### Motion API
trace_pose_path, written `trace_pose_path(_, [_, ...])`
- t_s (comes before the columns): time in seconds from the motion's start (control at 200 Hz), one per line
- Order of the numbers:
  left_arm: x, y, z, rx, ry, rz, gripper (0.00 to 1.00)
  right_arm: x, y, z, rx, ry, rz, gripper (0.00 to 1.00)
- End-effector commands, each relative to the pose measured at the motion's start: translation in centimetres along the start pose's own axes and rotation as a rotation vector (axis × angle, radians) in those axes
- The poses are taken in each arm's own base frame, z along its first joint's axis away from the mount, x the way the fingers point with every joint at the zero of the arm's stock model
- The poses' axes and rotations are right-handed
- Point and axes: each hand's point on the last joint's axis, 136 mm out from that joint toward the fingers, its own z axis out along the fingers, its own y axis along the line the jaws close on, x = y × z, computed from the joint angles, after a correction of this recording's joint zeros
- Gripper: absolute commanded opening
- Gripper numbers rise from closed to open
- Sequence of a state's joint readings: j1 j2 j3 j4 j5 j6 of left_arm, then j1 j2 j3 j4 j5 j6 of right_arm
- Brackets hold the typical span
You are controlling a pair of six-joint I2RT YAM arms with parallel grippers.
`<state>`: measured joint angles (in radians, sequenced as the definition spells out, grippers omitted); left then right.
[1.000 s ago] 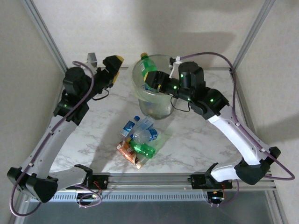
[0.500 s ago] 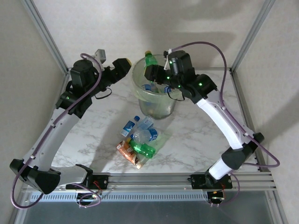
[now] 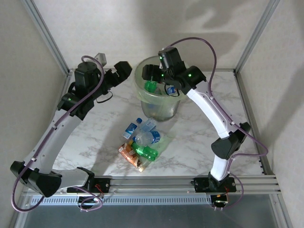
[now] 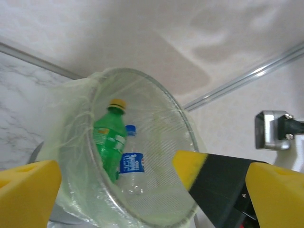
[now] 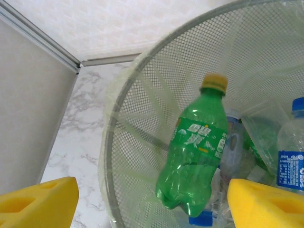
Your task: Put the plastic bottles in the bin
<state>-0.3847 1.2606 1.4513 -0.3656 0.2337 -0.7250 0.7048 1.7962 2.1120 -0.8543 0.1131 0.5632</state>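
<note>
1. A second ago the right pincer (image 3: pixel 151 72) had a green bottle (image 5: pixel 197 152) standing up above the far-left rim of the bin (image 3: pixel 161 111). Now the bottle sits lower, inside the bin's mouth, and the pincer is above it.
2. In the right wrist view the two yellow pads sit at the lower corners of the frame, spread wide with nothing between them. The green bottle hangs free in the middle of the frame, cap up and tilted, against the mesh wall. I judge it has been let go, so this bottle counts as delivered.
3. It joins a blue-capped bottle (image 5: pixel 290 156) and other clear plastic already in the bin, to the right and below.
4. The left pincer (image 3: pixel 122 69) hovers just beside the bin's left rim in the upper left of the top view. Its pads are wide apart and it holds nothing.
5. A heap of bottles (image 3: pixel 142 142) remains on the worktop (image 3: pixel 199 137) at the centre of the top view, well apart from both pincers, so most of the task is left.
</note>
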Motion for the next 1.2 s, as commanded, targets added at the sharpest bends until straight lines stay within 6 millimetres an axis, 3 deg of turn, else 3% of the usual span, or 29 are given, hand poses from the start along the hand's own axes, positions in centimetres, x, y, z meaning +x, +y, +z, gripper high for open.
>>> trace_pose_path(0.0, [-0.3, -0.4, -2.1, -0.005, -0.028, 0.012, 0.99, -0.8, -0.1, -3.2, -0.008, -0.051, -0.002, 0.83])
trace_pose_path(0.265, [3.0, 1.9, -3.6, -0.043, 0.055, 0.026, 0.94, 1.8, 2.3, -8.0, -0.112, -0.091, -0.015, 0.82])
trace_pose_path(0.481, [7.0, 5.5, -4.0, -0.118, 0.157, 0.031, 0.89, 5.5, 5.0, -9.3, -0.211, -0.061, -0.034, 0.82])
trace_pose_path(0.621, [8.3, 6.7, -4.6, -0.135, 0.176, 0.038, 0.88, 6.5, 6.8, -10.5, -0.249, -0.057, -0.053, 0.83])
trace_pose_path(0.806, [11.2, 9.6, -4.7, -0.191, 0.224, 0.023, 0.85, 6.4, 6.8, -11.5, -0.247, -0.052, -0.055, 0.83])
trace_pose_path(0.991, [14.4, 11.6, -4.9, -0.2, 0.286, -0.016, 0.84, 8.2, 6.3, -11.8, -0.254, -0.04, -0.023, 0.83])
trace_pose_path(1.197, [15.7, 15.2, -4.8, -0.322, 0.279, 0.02, 0.83, 8.2, 7.3, -11.8, -0.254, -0.022, -0.058, 0.83])
